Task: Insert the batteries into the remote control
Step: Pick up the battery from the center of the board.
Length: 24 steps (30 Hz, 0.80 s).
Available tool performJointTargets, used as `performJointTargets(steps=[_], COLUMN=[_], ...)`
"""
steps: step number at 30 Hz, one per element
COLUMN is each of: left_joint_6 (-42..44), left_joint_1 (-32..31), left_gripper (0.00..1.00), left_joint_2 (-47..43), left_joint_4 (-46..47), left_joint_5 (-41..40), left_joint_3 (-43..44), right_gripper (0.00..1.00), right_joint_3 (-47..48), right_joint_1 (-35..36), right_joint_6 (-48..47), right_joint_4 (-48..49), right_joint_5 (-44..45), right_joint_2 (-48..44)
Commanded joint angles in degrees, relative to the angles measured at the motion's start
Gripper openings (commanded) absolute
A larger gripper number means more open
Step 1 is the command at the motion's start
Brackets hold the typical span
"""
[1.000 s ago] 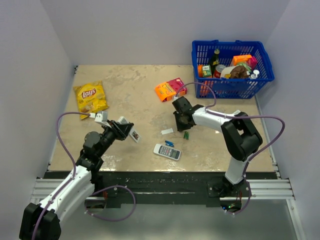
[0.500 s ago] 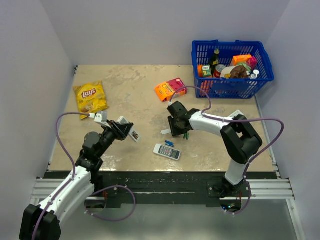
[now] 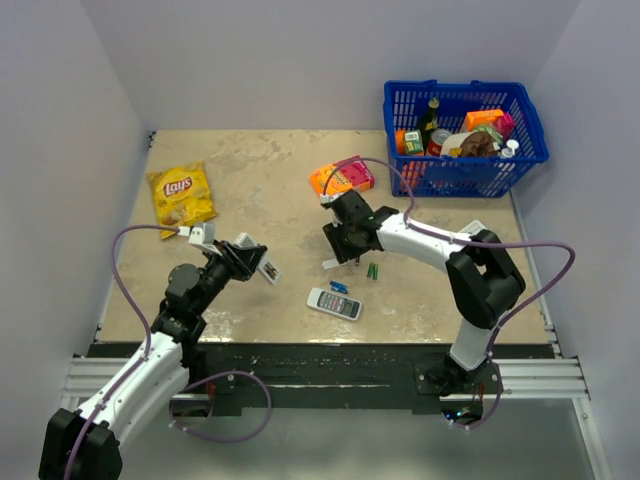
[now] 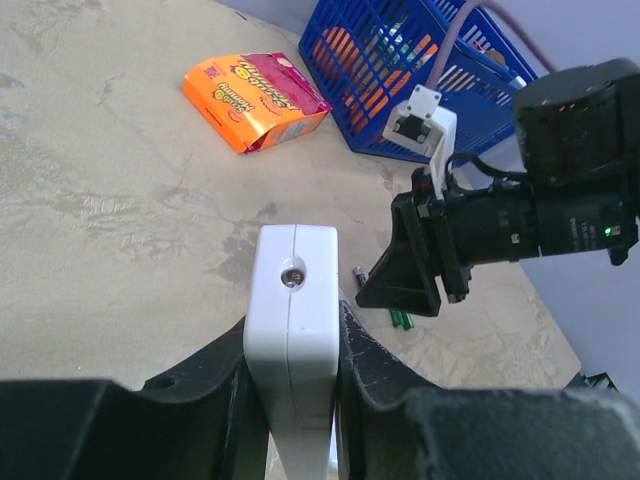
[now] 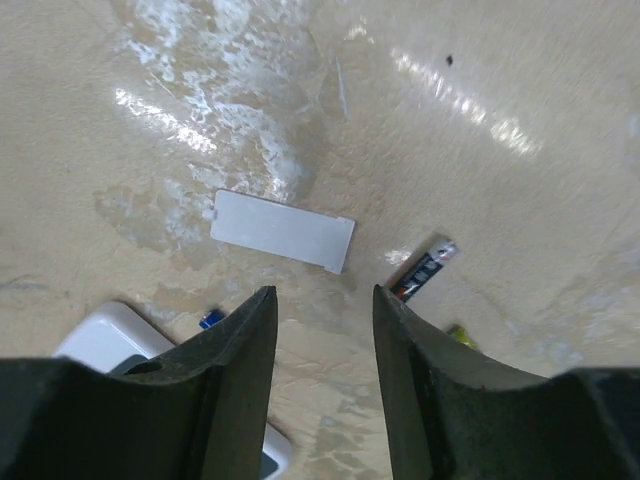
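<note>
My left gripper (image 4: 293,318) is shut on the slim white remote control (image 4: 292,290), held end-on above the table; the top view shows that remote control (image 3: 266,268) at the left. My right gripper (image 5: 322,292) hangs open over bare table with nothing between its fingers; from above, this right gripper (image 3: 340,243) is at mid-table. One dark battery (image 5: 425,270) with a silvery end lies just beyond the right fingertip. The same battery (image 4: 360,272) appears in the left wrist view beside the right gripper's fingers (image 4: 405,280). A flat white cover plate (image 5: 283,230) lies ahead of the open jaws.
A wider white remote (image 3: 333,303), a small blue item (image 3: 339,287) and a green pair of cells (image 3: 372,270) lie near the right gripper. An orange-pink box (image 3: 341,178), a blue basket (image 3: 465,170) and a yellow chips bag (image 3: 181,195) sit farther back.
My right gripper has swung left and slightly back across the table while its jaws opened wider. The left gripper and its remote have not moved.
</note>
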Motion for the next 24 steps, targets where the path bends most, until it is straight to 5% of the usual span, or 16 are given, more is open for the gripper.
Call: performJointTargets(steps=[1, 6, 15, 24], left_joint_6=[1.19, 1.11, 1.28, 1.2], left_joint_1=[-0.05, -0.05, -0.05, -0.14], left_gripper=[0.0, 0.0, 0.0, 0.0], left_joint_2=[-0.48, -0.57, -1.01, -1.09], left_joint_4=[2.01, 2.01, 1.74, 1.66], left_joint_5=[-0.64, -0.73, -0.73, -0.46], left_joint_3=[-0.44, -0.44, -0.35, -0.35], right_gripper=[0.48, 0.54, 0.6, 0.62], right_joint_3=[5.18, 6.33, 5.11, 6.5], right_joint_1=[-0.57, -1.18, -2.33, -2.76], right_joint_6=[-16.08, -35.57, -55.98, -65.5], right_joint_4=[-5.13, -7.6, -6.9, -9.01], right_joint_5=[2.03, 5.1, 6.43, 3.79], right_joint_2=[-4.1, -5.42, -3.58, 0.9])
